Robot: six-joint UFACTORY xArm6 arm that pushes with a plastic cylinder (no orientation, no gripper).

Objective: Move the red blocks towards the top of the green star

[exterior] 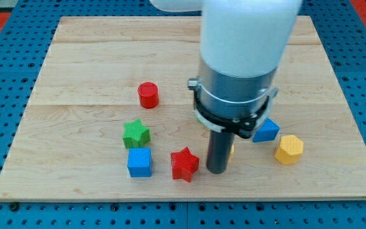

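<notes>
Near the table's [75, 57] bottom edge, our tip [217, 170] stands just right of the red star [184, 164]; our end effector is a bare rod, gripping nothing. We should push leftward and upward, skirting the green star [136, 134], towards the red cylinder [148, 95]. Something yellow, perhaps a block, hides behind the rod.

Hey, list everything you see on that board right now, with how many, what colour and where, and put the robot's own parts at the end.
red cylinder: one, red, left of centre, above the green star.
green star: one, green, lower left, directly above the blue cube.
blue cube: one, blue, lower left near the bottom edge.
red star: one, red, bottom centre, just left of my tip.
blue block: one, blue, right of the rod, partly hidden by the arm.
yellow block: one, yellow, faceted, lower right.
wooden board: one, pale wood, on blue pegboard.
arm: one, white and grey, top centre.
my tip: one, dark rod end, right beside the red star; contact unclear.
</notes>
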